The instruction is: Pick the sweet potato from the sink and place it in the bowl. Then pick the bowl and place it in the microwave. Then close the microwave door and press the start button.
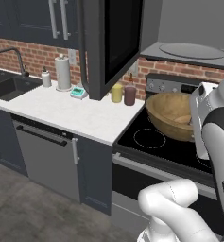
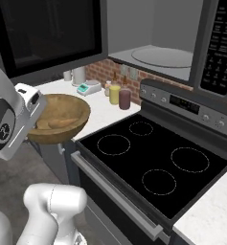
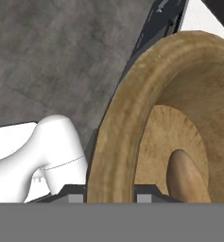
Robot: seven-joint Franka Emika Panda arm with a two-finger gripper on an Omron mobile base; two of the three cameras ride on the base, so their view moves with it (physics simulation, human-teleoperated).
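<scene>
While the gripper (image 3: 111, 198) is clamping the rim of the bowl (image 2: 57, 117), it is carrying it above the stove's near left edge, sweet potato (image 2: 56, 123) lying inside. Any tilt risks spilling the potato or striking the open microwave door (image 1: 111, 42).

Sweet potato (image 2: 57, 123) in bowl (image 2: 62, 109), above stove (image 2: 153, 162).

a home kitchen: stove (image 2: 153, 162), sink (image 1: 9, 85), brick backsplash (image 1: 33, 56)
</scene>
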